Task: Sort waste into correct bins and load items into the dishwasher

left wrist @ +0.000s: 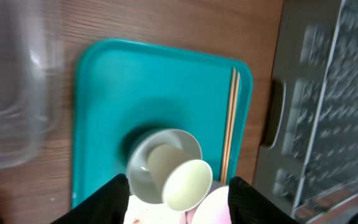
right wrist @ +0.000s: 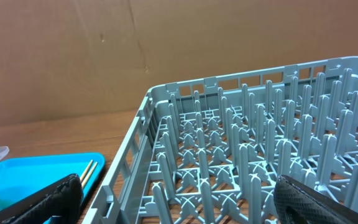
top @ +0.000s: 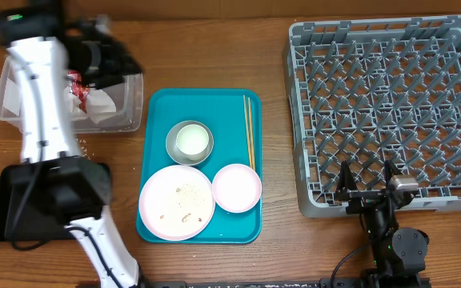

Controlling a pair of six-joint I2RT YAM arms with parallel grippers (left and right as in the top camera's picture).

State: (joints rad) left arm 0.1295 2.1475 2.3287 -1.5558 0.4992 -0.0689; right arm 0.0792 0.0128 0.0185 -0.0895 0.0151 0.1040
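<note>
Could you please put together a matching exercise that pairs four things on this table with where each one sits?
Things:
1. chopsticks
2. crumpled napkin
3. cup
4. crumbs

Places:
A. inside the clear tub
B. on the large plate
C. in the grey bowl
D. along the right side of the teal tray

Pairs: 1-D, 2-A, 3-C, 4-B
</note>
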